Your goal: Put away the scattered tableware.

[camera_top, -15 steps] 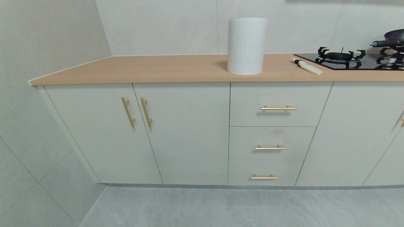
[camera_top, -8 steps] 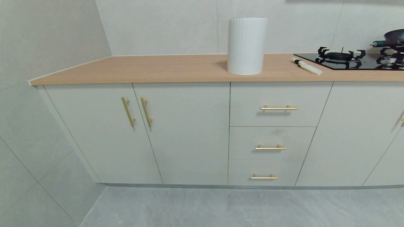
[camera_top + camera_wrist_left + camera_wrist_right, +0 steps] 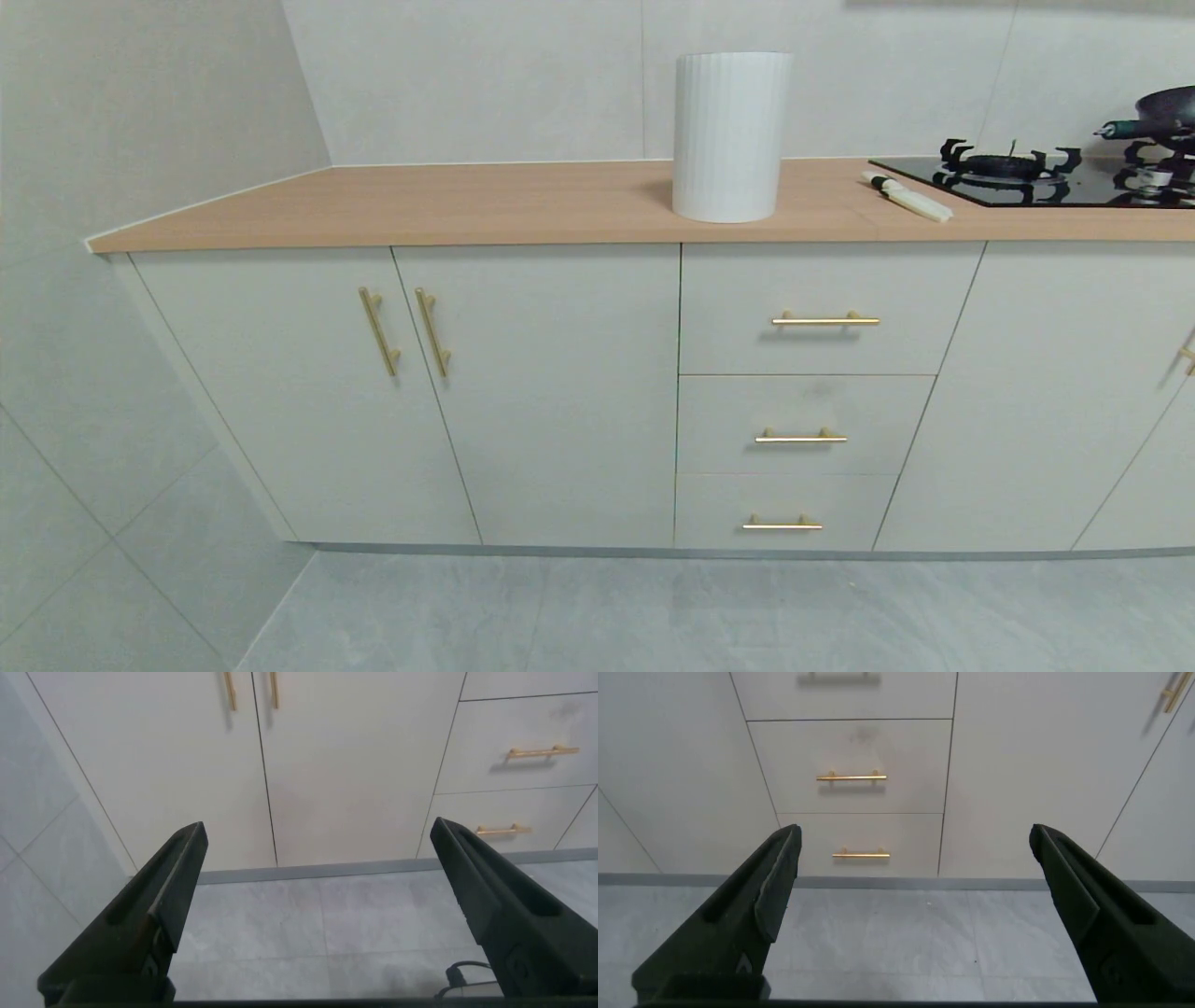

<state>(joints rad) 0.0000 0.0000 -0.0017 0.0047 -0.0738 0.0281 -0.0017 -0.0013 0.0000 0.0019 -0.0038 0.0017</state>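
Observation:
A pale utensil with a dark end [image 3: 906, 197] lies on the wooden countertop [image 3: 467, 201], just left of the black gas hob [image 3: 1046, 177]. A tall white ribbed cylinder [image 3: 729, 135] stands upright on the counter left of the utensil. My left gripper [image 3: 318, 849] hangs low over the grey floor, open and holding nothing, facing the double cabinet doors [image 3: 252, 756]. My right gripper [image 3: 915, 849] is likewise open and holding nothing, low in front of the drawer stack [image 3: 852, 765].
Below the counter are two doors with gold handles [image 3: 406, 331] and three drawers with gold handles [image 3: 825, 320]. A dark pan [image 3: 1167, 107] sits on the hob at the far right. Tiled walls close the left side; grey floor [image 3: 653, 616] lies before the cabinets.

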